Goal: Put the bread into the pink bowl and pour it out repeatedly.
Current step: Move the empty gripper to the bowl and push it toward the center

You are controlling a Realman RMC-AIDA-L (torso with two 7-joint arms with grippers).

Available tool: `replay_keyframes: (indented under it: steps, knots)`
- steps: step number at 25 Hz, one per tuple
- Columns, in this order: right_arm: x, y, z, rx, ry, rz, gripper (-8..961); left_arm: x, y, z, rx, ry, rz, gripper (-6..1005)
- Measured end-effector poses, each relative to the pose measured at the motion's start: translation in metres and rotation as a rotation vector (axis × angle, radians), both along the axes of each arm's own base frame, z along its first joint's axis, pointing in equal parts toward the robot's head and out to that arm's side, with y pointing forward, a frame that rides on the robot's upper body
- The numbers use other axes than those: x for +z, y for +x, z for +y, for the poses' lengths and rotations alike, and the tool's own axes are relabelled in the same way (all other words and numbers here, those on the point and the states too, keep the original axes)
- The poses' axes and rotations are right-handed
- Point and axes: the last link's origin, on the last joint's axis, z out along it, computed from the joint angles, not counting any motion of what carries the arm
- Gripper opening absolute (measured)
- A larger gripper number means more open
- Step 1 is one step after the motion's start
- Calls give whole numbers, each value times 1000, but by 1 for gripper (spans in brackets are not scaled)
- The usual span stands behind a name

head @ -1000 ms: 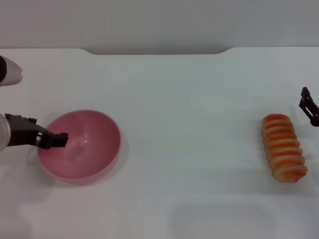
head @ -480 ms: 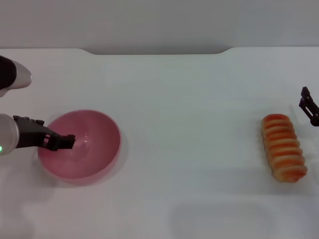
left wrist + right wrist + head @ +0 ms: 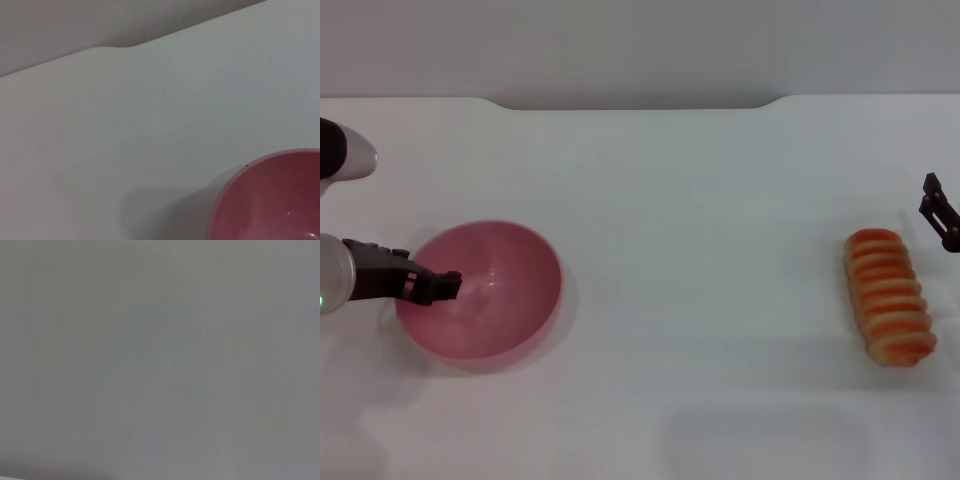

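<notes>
The pink bowl (image 3: 525, 262) stands upright on the white table at the left and holds nothing. Part of its rim also shows in the left wrist view (image 3: 235, 185). My left gripper (image 3: 448, 286) reaches in from the left, over the bowl's left rim, with its tip just inside the bowl. The bread (image 3: 890, 296), a ridged golden-tan loaf, lies on the table at the far right, pointing front to back. My right gripper (image 3: 940, 214) shows only partly at the right edge, just behind and right of the bread and apart from it.
The white table (image 3: 700, 220) runs to a back edge with a grey wall (image 3: 640, 45) behind it. The right wrist view shows only a plain grey surface. A faint shadow lies on the table near the front middle.
My left gripper first moved right, further over the bowl, then drew back a little to the left. The bowl, the bread and my right gripper have not moved.
</notes>
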Motion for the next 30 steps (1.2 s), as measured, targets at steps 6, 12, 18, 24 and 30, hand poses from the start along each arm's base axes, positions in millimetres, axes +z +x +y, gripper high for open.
replay_keyframes:
  steps: [6, 12, 18, 24, 30]
  knots:
    - [0, -1, 0, 5, 0, 0, 834, 0, -1, -1, 10, -15, 6, 575]
    - [-1, -2, 0, 11, -7, -3, 834, 0, -2, -1, 13, -23, 10, 464]
    - [-2, -2, -1, 12, -9, -3, 834, -2, 3, 0, 3, -33, 6, 277]
    - [-2, -2, 0, 14, -9, -2, 834, -3, 4, 3, 2, -36, 11, 85]
    - [-2, -2, 0, 14, -8, -2, 834, -2, 6, 5, -4, -35, 18, 53]
